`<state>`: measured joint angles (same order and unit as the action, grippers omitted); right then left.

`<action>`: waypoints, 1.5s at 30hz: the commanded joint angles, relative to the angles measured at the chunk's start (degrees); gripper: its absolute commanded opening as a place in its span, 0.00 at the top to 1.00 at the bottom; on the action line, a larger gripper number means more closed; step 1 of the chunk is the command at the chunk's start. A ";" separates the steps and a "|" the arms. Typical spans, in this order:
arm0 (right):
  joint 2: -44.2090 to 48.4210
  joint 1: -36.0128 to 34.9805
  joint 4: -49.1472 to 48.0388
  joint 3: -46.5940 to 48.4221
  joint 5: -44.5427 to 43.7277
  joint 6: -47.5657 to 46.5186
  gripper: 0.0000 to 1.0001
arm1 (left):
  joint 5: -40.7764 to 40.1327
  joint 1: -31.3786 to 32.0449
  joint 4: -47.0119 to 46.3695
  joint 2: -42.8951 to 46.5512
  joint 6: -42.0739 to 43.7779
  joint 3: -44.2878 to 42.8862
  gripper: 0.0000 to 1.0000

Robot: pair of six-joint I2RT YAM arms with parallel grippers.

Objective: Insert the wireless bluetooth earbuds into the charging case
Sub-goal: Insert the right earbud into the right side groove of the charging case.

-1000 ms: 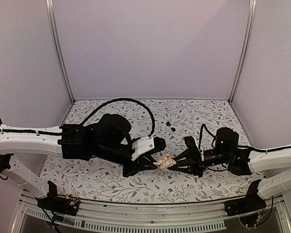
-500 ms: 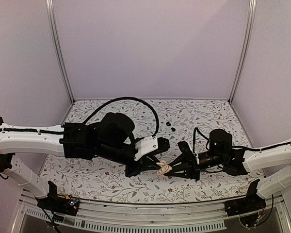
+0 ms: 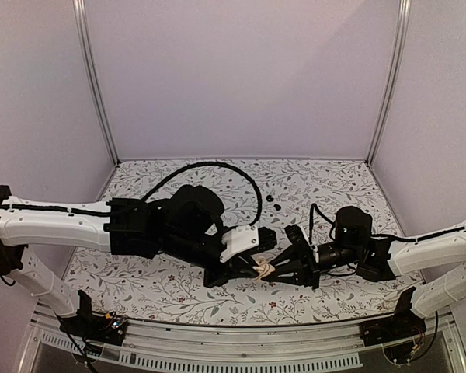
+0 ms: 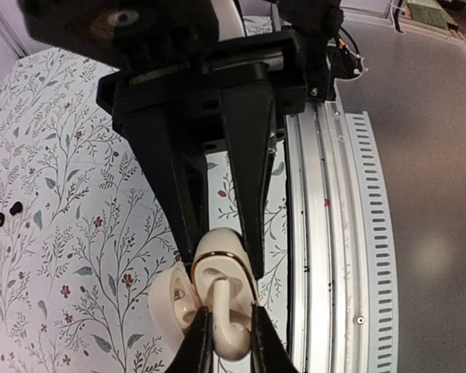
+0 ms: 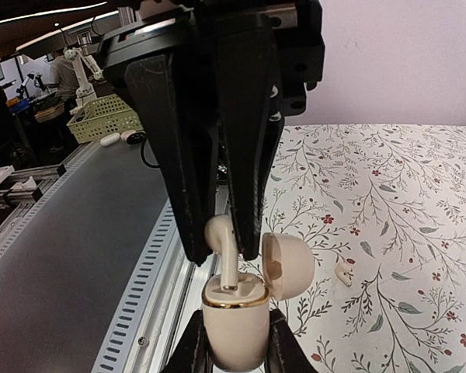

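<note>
Both arms have moved a little away from their bases since a second ago, and the right wrist has slid leftward, so the charging case point(image 5: 233, 322) now sits lower in the top view. We see the right fingers point(image 4: 247, 171) closed on the cream case, one against each side of its body. They hold it with its lid point(image 5: 283, 260) hinged open over the near edge of the counter point(image 5: 388, 202), beside the metal rail point(image 4: 334, 233). The left fingers point(image 5: 245, 155) are clamped on a cream earbud point(image 5: 220, 233) — its rounded head sits between the two tips, and its stem reaches into the open case, just past the gold rim. We cannot tell whether the stem has reached the bottom of its well. A second cream earbud point(image 5: 343, 272) lies on the counter just beyond the lid. Two tiny black earbuds point(image 3: 269, 199) lie close together farther back on the counter — well apart from both sets of fingers and from the case.
</note>
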<state>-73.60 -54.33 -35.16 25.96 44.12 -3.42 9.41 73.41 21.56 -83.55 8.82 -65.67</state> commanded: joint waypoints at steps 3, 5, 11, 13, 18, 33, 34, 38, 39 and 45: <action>-0.32 -0.58 -1.36 1.20 0.48 0.23 1.00 | -2.94 0.88 1.49 -2.51 -0.82 -2.92 0.95; -0.39 -0.85 -1.17 1.24 0.28 -0.11 1.00 | -2.86 0.89 1.47 -2.71 -1.18 -2.97 0.95; -0.34 -1.25 -1.04 1.18 -0.04 -0.84 1.00 | -3.74 0.88 1.88 -2.69 -1.59 -3.60 0.95; -0.55 -1.29 -0.98 1.12 -0.08 -0.97 1.00 | -4.21 0.88 1.90 -2.63 -1.68 -3.82 0.95; -0.53 -1.48 -0.67 1.03 -0.51 -1.36 1.00 | -4.57 0.87 2.14 -2.59 -1.77 -4.33 0.95; 0.12 -1.76 0.64 1.66 -1.55 -2.47 1.00 | -3.81 0.81 4.09 -3.87 -0.73 -5.49 0.96; 0.13 -1.75 0.57 1.69 -1.52 -2.47 1.00 | -3.72 0.80 4.10 -3.64 -0.69 -5.25 0.96; 0.30 -1.75 0.53 1.51 -1.82 -2.29 1.00 | -3.19 0.79 3.97 -2.15 -0.66 -3.99 0.96; 0.46 -1.75 0.45 1.52 -1.72 -2.25 1.00 | -2.85 0.84 3.93 -1.73 -0.65 -3.68 0.96; 0.50 -1.75 0.33 1.64 -1.50 -2.06 1.00 | -1.28 0.92 4.54 -1.27 0.05 -3.04 0.96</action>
<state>-73.63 -55.51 -33.43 25.96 42.24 -5.37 6.90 73.84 24.95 -86.06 7.73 -69.65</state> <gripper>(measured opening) 0.180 0.116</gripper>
